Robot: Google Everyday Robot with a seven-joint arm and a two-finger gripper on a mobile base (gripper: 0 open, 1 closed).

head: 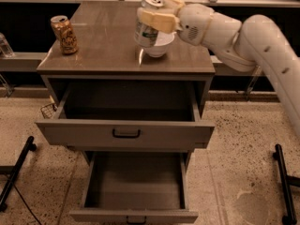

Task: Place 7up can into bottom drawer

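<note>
My gripper (154, 18) is shut on the 7up can (146, 33), a white can with green markings and a silver top. It holds the can upright above the cabinet top (103, 41), just in front of a white bowl. The bottom drawer (136, 184) is pulled open below, a plain grey tray with a low front panel (133, 215), and nothing shows in it. The can is well above the drawer and further back.
A brown-gold patterned can (64, 34) stands at the cabinet top's left edge. The white bowl (161, 47) sits behind the held can. The drawer above (124, 134), with a dark handle, is also pulled open and overhangs the back of the bottom drawer. Black stand legs (283, 182) are on the floor at both sides.
</note>
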